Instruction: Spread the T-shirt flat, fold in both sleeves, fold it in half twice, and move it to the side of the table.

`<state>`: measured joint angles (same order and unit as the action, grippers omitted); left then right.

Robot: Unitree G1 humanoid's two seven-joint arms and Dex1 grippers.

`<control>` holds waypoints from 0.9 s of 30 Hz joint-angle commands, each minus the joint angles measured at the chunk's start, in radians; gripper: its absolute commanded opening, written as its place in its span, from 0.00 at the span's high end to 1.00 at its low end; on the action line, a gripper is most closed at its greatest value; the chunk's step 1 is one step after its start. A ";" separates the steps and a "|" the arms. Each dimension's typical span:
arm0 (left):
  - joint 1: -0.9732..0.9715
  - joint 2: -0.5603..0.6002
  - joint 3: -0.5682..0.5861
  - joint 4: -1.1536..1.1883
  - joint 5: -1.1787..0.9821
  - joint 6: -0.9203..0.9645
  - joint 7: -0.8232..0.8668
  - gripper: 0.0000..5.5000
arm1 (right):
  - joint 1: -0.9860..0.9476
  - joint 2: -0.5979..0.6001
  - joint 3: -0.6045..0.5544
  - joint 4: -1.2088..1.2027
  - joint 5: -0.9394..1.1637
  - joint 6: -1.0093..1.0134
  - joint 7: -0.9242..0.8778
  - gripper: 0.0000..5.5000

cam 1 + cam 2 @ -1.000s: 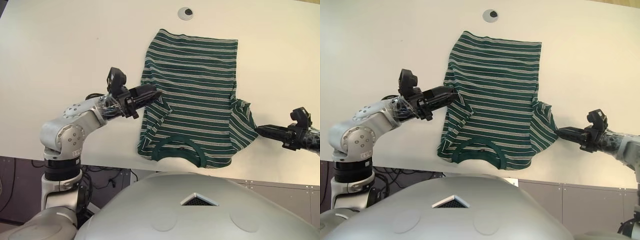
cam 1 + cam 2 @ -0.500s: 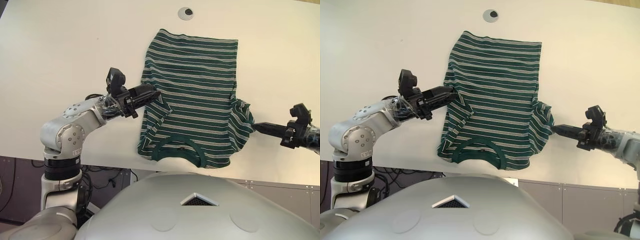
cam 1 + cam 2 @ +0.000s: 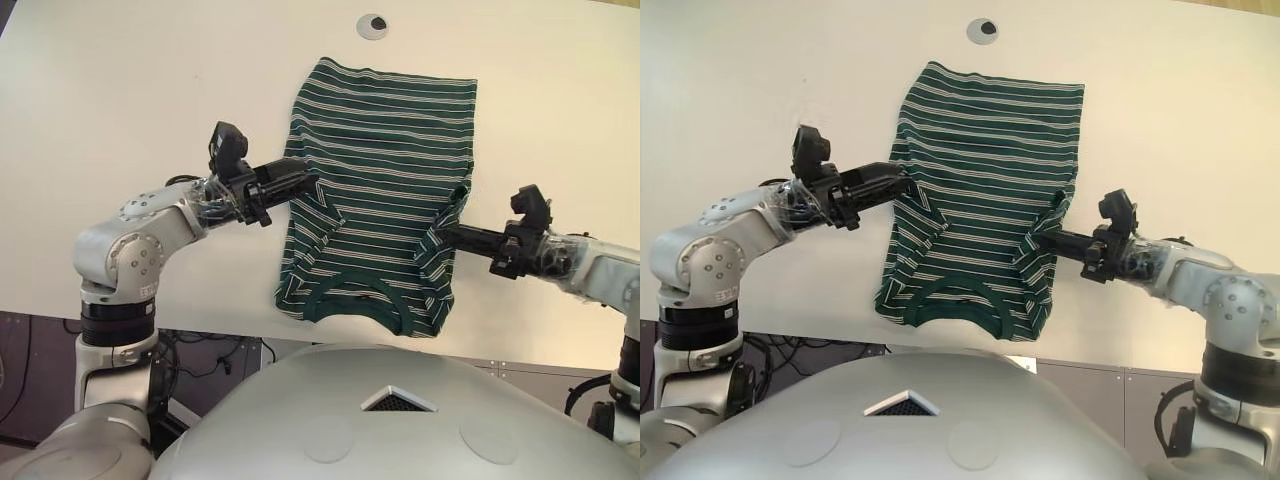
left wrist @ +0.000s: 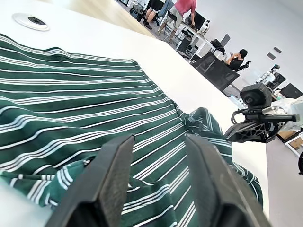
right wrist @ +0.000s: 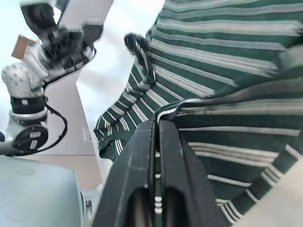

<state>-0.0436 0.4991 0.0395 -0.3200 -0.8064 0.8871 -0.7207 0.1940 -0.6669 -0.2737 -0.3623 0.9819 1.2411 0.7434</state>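
Where the pale bench has a round grommet set near its far edge, the green-and-white striped T-shirt lies just on the robot's side of that grommet. Its hem is the part closest to the grommet. Its collar is the part farthest from it, by the bench's near edge. The body of the shirt lies mostly flat. Its left sleeve is already turned in over the body, leaving a slanting fold on the side left of the grommet.

The left gripper sits left of the grommet and nearer the robot, at that folded edge. In the left wrist view its jaws stand apart, with striped cloth showing beyond the gap. Whether the tips touch the cloth cannot be told.

The right gripper is right of the grommet and farther from it than the left one. Its jaws are pressed together on a pinch of the right sleeve, and the right wrist view shows a thin fold of fabric caught between them. That sleeve is drawn in onto the body, raised and rumpled rather than flat.

The shirt is not yet folded in half and lies in line with the grommet, not at the bench's side.
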 commanded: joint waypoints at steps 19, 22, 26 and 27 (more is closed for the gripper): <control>0.424 0.325 -0.229 0.504 0.964 -1.814 -0.328 0.40 | 0.508 -0.156 0.156 0.148 -0.973 -1.646 0.393 0.60; 0.402 0.312 -0.262 0.514 0.967 -1.827 -0.314 0.40 | 0.476 -0.178 0.205 0.227 -1.081 -1.809 0.361 0.60; 0.375 0.306 -0.308 0.484 0.983 -1.807 -0.281 0.42 | 0.451 -0.181 0.254 0.184 -1.094 -1.839 0.349 0.59; 0.368 0.306 -0.323 0.468 0.980 -1.792 -0.276 0.45 | 0.444 -0.186 0.267 0.159 -1.087 -1.822 0.345 0.63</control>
<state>0.3128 0.8138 -0.2271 0.1245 0.0624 -0.9827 -0.9797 0.6379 -0.8386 -0.0475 -0.1916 -0.0529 -0.6126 1.0845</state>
